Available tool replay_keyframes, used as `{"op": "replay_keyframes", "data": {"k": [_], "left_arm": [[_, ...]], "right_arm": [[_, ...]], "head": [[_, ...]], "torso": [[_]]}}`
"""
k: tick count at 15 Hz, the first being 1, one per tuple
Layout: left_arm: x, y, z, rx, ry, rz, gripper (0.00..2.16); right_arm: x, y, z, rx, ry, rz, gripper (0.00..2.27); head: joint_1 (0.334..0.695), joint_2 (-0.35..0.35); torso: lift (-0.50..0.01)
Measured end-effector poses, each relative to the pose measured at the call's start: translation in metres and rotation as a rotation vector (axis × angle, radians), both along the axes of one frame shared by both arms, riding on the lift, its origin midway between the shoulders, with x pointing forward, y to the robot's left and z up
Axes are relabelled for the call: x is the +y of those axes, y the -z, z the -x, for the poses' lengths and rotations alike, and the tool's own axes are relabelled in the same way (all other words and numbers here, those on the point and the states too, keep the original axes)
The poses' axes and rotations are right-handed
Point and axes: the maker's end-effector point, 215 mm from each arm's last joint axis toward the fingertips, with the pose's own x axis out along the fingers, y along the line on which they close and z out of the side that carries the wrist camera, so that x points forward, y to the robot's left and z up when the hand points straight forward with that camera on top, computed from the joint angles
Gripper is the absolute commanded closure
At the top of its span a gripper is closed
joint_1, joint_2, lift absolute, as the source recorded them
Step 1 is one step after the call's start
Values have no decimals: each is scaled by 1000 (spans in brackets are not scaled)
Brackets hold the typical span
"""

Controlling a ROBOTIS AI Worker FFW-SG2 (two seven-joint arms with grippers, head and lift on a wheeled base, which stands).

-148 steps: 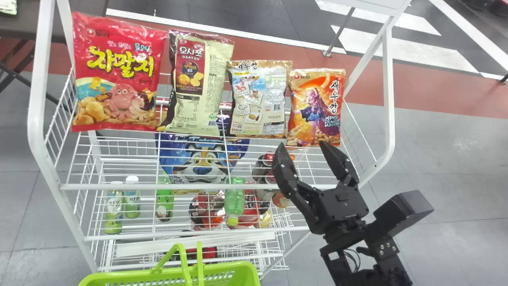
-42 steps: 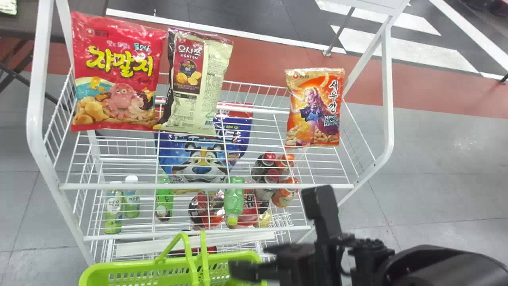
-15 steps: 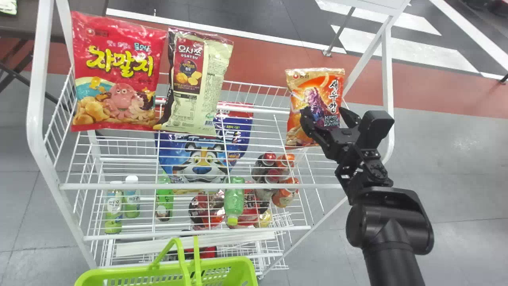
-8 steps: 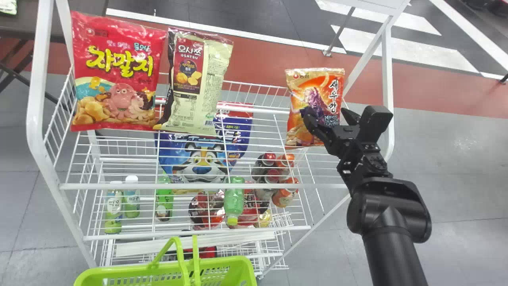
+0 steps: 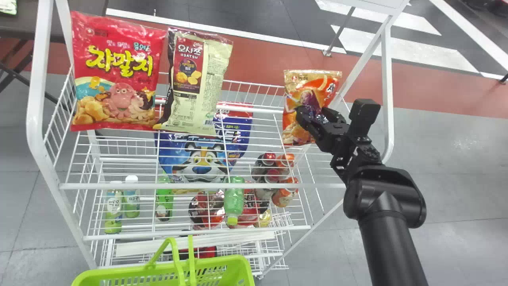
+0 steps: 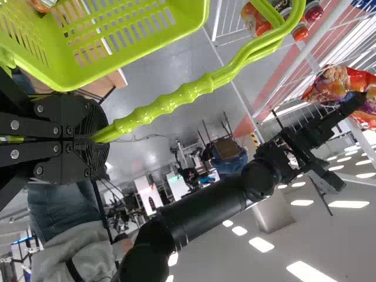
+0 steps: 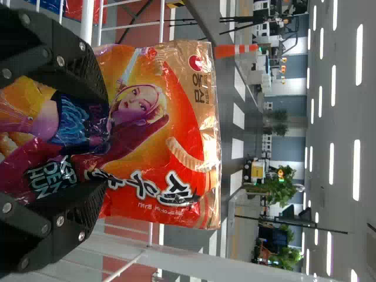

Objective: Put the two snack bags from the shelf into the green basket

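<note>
Right of centre, the right gripper (image 5: pixel 312 111) has narrowed to a part-open pinch on the orange bag (image 5: pixel 293 94), creasing it, so lifting seems next, toward the basket (image 5: pixel 131 269) at lower left, its handle (image 6: pixel 164 106) clamped in the left gripper (image 6: pixel 97 138).

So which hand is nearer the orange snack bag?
Right. The right hand is on the orange snack bag; the left hand is farther off, gripping the green basket's handle.
</note>
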Motion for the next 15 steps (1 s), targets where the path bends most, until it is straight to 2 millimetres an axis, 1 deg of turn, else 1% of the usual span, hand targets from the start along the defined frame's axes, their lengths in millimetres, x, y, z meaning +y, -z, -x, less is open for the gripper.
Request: {"op": "replay_keyframes", "data": {"k": [1,4,7,8,11,15], "left_arm": [[1,0,0,1,-2,0,2125],[1,0,0,3,-3,0,2125],[1,0,-1,0,-5,1,2125],[1,-1,-2,-1,-5,1,2125],[0,-1,-1,-1,-4,-2,2125],[-2,-2,-1,-2,-1,-1,2125]], "right_arm": [[2,2,0,3,2,-3,2246],[3,4,4,-2,16,0,2246],[-2,-1,10,-19,28,0,2246],[-2,-6,14,-31,30,-6,2246],[1,-28,24,-70,22,-41,2246],[18,-73,44,-114,-18,-116,2246]], "head": [[695,-350],[695,-350],[695,-350],[695,-350],[695,-350],[695,-350]], "torso": [[-7],[-7],[-7],[-7],[-7],[-7]]}}
